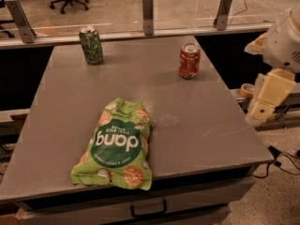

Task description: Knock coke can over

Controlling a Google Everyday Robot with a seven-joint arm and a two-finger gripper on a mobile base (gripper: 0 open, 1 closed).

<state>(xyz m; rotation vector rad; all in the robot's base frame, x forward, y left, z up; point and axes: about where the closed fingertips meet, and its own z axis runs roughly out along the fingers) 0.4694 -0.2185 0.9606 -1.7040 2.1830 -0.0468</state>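
Observation:
The coke can [189, 60], red-orange with a silver top, stands upright near the far right side of the grey table [201, 121]. My gripper [260, 109] is the cream-coloured end of the arm at the right edge of the view. It hangs beyond the table's right edge, lower in the picture than the can and well apart from it. It holds nothing that I can see.
A green can [91, 45] stands upright at the table's far left. A green snack bag [117, 145] lies flat near the front edge. A glass barrier with metal posts [148, 12] runs behind the table. A tape roll [246, 90] sits on a ledge at the right.

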